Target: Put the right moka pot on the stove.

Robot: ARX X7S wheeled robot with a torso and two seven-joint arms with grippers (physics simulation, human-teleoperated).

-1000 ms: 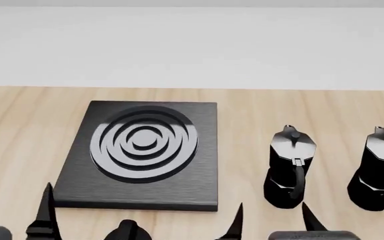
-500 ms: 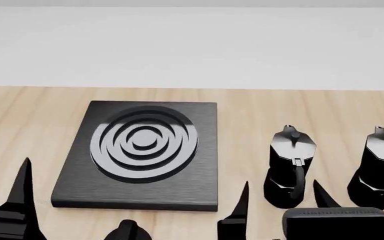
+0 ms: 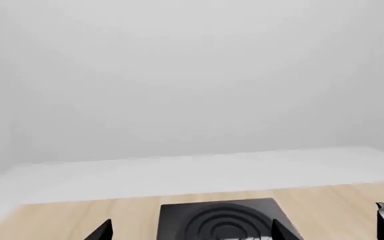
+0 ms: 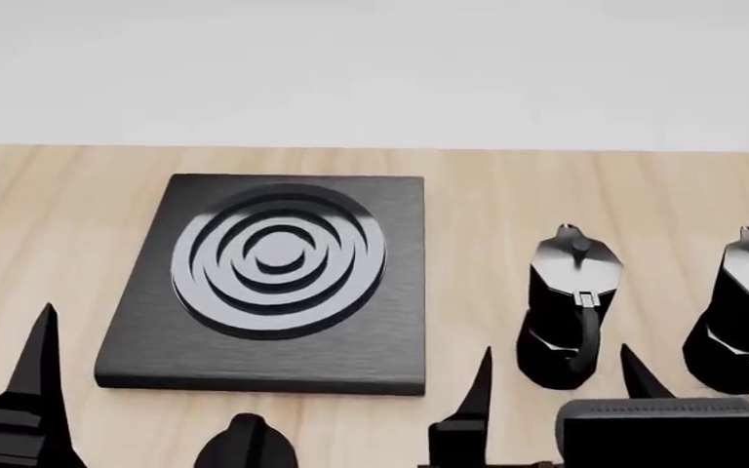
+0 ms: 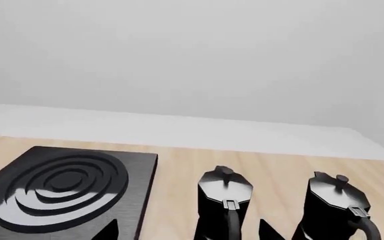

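Observation:
The right moka pot stands upright on the wooden table at the far right, glossy black with a grey lid. It also shows in the right wrist view. The stove lies flat to the left, with silvery rings. My right gripper is open and empty, just in front of the other, left moka pot, which shows between its fingertips in the wrist view. My left gripper is open and empty in front of the stove. One of its fingers shows in the head view.
A small round black knob sits on the table just in front of the stove. The two pots stand side by side, a short gap apart. A white wall rises behind the table's far edge.
My right gripper has risen and moved forward toward the left pot. My left finger has shifted left. The whole scene has slid slightly upward in the head view.

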